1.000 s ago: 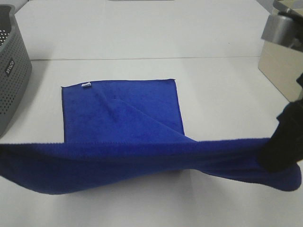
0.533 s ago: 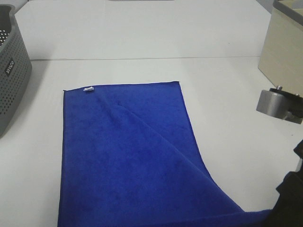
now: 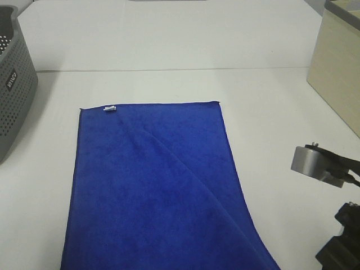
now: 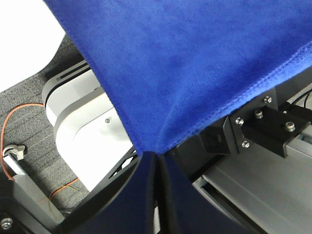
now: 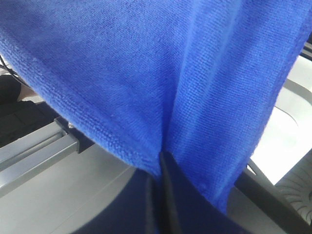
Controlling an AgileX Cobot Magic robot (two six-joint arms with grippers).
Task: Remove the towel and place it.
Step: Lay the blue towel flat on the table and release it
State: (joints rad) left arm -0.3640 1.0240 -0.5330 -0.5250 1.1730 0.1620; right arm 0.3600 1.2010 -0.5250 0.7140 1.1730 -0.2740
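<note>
- Towel [image 3: 152,191]: spread flat on the white table [image 3: 270,95], with the white tag [image 3: 109,108] at the far left corner and the near end out of the high view toward the robot.
- Held a second ago as a raised band across the front; since lowered and drawn back, with the far hem pulled slightly nearer.
- Pinched tight at one near corner by the left gripper [image 4: 157,168] and at the other by the right gripper [image 5: 158,170], both apparently past the table's near edge, above robot base and floor.
- Probably laid out nearly in full, with only letting go left; marred by one diagonal crease [image 3: 185,169].
- Plenty of bare table on both sides: grey perforated basket [image 3: 14,95] well apart at left, beige box [image 3: 337,73] well apart at right, right arm [image 3: 340,247] low at near right, clear of the side hem.
</note>
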